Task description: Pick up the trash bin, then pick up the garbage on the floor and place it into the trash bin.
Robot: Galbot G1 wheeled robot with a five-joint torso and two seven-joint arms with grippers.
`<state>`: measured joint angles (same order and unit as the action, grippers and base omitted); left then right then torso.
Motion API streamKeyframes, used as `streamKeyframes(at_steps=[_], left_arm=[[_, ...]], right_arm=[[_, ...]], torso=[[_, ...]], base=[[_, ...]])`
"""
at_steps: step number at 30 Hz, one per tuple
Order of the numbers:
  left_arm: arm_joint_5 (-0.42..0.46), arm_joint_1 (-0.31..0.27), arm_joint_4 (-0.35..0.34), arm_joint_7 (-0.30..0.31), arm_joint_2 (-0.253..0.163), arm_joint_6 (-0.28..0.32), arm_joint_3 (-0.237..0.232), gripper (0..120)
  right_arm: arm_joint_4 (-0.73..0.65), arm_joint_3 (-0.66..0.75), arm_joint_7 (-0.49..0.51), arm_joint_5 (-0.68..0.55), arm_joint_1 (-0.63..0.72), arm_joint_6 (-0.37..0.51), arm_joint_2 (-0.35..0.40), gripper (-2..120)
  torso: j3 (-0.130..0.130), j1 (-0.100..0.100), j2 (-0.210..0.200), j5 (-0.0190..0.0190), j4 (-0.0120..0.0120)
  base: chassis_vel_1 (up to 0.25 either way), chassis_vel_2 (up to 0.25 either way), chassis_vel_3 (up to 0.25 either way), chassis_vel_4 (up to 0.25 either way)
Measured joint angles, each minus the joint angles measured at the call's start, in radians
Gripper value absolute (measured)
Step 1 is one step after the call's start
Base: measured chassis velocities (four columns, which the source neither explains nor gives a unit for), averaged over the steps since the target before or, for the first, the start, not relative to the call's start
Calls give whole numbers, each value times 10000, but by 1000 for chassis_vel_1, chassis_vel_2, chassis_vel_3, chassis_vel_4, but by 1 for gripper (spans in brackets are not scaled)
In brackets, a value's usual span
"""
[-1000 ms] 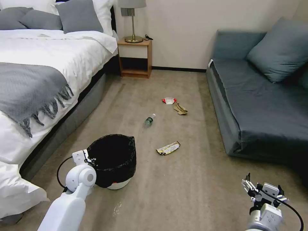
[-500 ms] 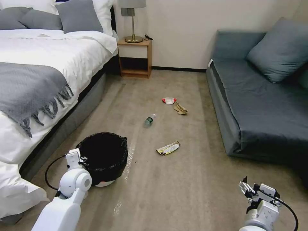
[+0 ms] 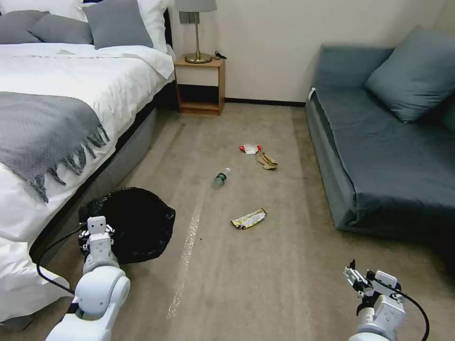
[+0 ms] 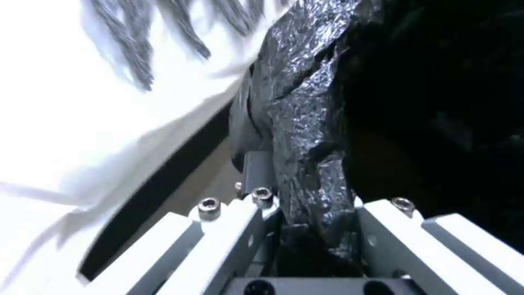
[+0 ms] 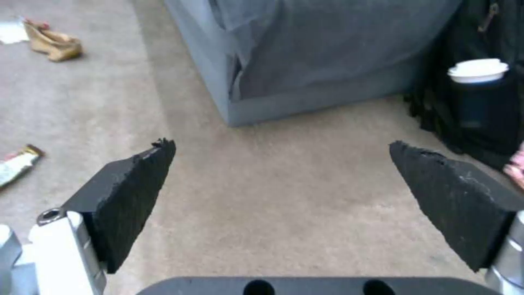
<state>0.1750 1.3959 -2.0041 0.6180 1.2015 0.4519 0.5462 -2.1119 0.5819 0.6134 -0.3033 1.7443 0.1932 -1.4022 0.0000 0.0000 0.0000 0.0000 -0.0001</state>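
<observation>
The left gripper (image 3: 97, 232) was clamped on the bag-lined rim of the trash bin (image 3: 130, 222), which was held up off the floor beside the bed (image 3: 57, 109), so the bin pickup looked done or nearly so. The right gripper (image 5: 281, 184) hung with its black pads spread wide over bare carpet near the sofa (image 3: 379, 156). By my judgement, collecting came next, likely calling for a reach toward the yellow-silver snack wrapper (image 3: 248, 219), the nearest piece, with the bottle (image 3: 221, 177), red-and-white packet (image 3: 249, 148) and tan scrap (image 3: 267, 160) farther off.
</observation>
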Motion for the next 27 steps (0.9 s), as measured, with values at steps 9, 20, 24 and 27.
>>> streamKeyframes(at_steps=[9,20,24,27], left_arm=[[-1599,800,-609,147,535,-949,-34,3],[-1300,1112,-1094,426,1037,-873,-279,3],[-1276,1112,-1102,448,1109,-860,-320,3],[-1258,1102,-1062,446,1173,-878,-393,3]], right_arm=[[266,-143,-465,278,-42,-521,47,100],[412,-149,-628,336,26,-753,184,100],[470,-120,-659,329,35,-789,226,100],[628,-63,-779,394,7,-915,248,100]], torso=[[0,0,-1,0,1],[0,0,0,0,0],[0,0,0,1,1],[0,0,0,1,0]], base=[[0,0,0,0],[0,0,0,0],[0,0,0,0],[0,0,0,0]])
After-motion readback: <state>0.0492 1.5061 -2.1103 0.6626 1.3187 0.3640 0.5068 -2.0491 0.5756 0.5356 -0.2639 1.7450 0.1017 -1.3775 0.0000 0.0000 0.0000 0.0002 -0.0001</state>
